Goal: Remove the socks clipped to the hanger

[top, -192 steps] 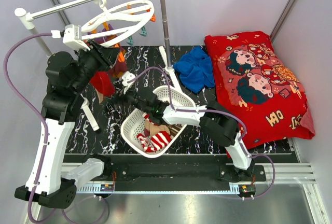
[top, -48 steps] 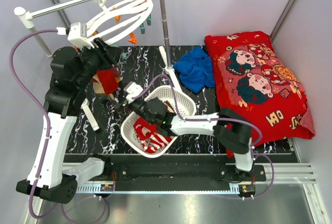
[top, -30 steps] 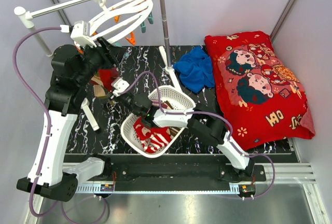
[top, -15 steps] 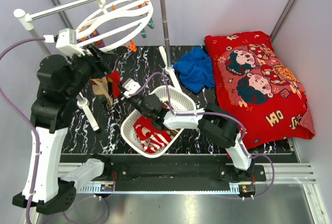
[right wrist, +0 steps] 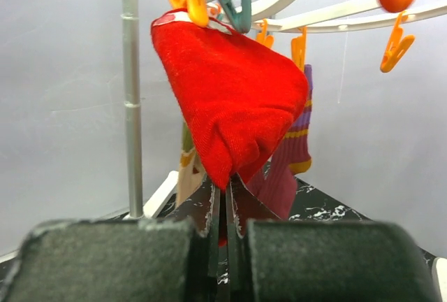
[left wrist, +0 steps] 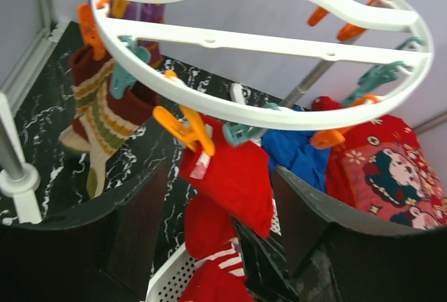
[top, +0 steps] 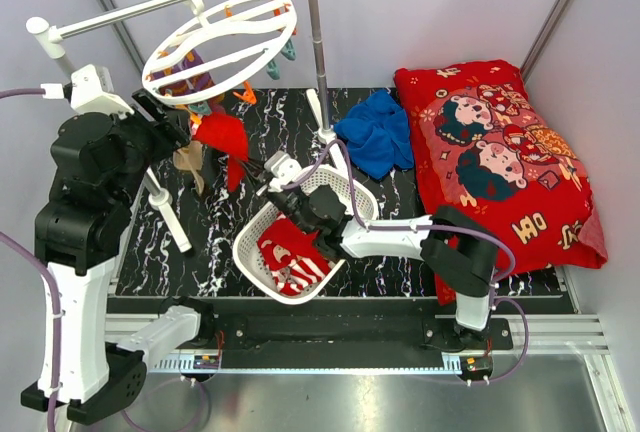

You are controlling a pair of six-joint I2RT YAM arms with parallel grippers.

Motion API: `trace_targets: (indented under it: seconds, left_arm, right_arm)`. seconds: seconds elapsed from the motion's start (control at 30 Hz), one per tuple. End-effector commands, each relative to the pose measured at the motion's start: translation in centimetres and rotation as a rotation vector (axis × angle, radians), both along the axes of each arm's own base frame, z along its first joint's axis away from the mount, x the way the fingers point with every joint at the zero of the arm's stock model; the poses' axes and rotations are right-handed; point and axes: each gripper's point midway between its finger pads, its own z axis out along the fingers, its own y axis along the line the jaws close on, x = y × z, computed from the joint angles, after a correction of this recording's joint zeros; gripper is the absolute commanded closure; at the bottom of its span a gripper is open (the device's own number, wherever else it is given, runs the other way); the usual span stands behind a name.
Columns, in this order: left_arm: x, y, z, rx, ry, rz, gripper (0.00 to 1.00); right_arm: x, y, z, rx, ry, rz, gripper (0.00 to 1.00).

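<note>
Right wrist: right fingers [right wrist: 207, 212] clenched on red sock [right wrist: 230, 92] tip (top clipped); left fingers [left wrist: 136, 214] spread

socks [left wrist: 234, 176] clipped — hanger [left wrist: 265, 42] tilted

Bright, even light, soft shadows; the right end effector [right wrist: 223, 203] blurs darkly beneath the sharp red sock [right wrist: 230, 99].

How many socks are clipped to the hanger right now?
3 visible: a red sock at the near rim of the hanger, a maroon-and-tan striped sock on the left, a purple sock behind it. Overlap may hide others.
</note>
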Motion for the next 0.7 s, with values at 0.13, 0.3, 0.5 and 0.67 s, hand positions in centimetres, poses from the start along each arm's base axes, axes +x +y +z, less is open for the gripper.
trace_targets:
  seconds: [0.13, 0.3, 0.5, 0.67]
  left_arm:
    - [1.9, 1.4, -0.9, 0.019, 0.026, 0.105, 0.36]
    - [2.8, 1.6, -1.5, -0.014, 0.021, 0.139, 0.37]
    - [3.7, 1.7, -2.3, -0.057, 0.026, 0.158, 0.38]
    - [4.8, 1.6, -2.5, -0.088, 0.023, 0.144, 0.42]
  right_arm:
    - [-3.8, -0.9, 4.3, 0.117, -0.033, 0.078, 1.00]
    - [-4.8, -0.8, 4.9, 0.139, -0.029, 0.102, 1.00]
    - [-5.4, -0.7, 5.0, 0.144, -0.027, 0.115, 1.00]
    - [-5.7, -0.8, 4.9, 0.146, -0.026, 0.122, 1.00]
